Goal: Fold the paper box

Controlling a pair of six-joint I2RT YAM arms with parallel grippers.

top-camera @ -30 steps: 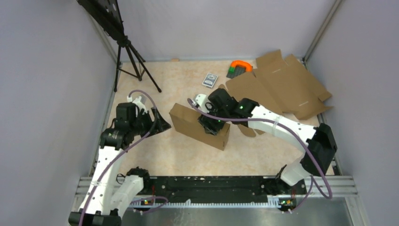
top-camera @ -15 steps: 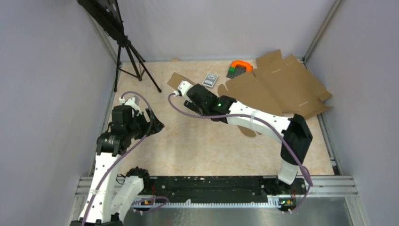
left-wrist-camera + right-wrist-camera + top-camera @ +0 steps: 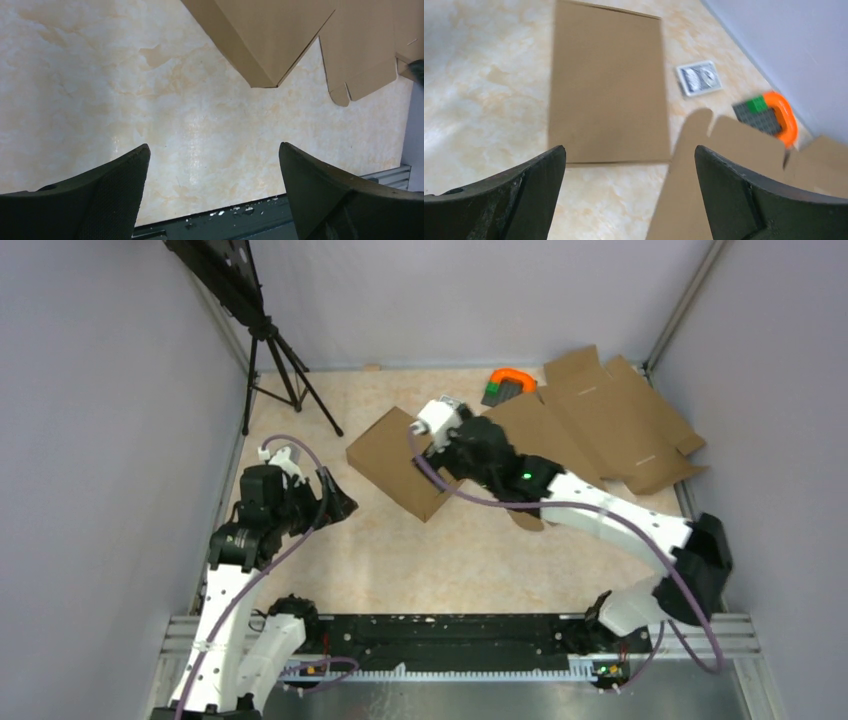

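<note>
The paper box (image 3: 392, 460) lies on its broad face on the surface (image 3: 400, 550), centre-left and toward the far side. The right claw (image 3: 629, 152) is moving well above it, spread wide, holding nothing; the left claw (image 3: 214, 150), near left, gapes empty

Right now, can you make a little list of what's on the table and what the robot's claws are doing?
paper box: looks closed, lying flat on the table
left claw: open, empty, away from the box
right claw: open, empty, well above the box
spare cardboard sheet: spread flat, far right
card pack: just beyond the box
orange thing: at the back, too small to name
</note>
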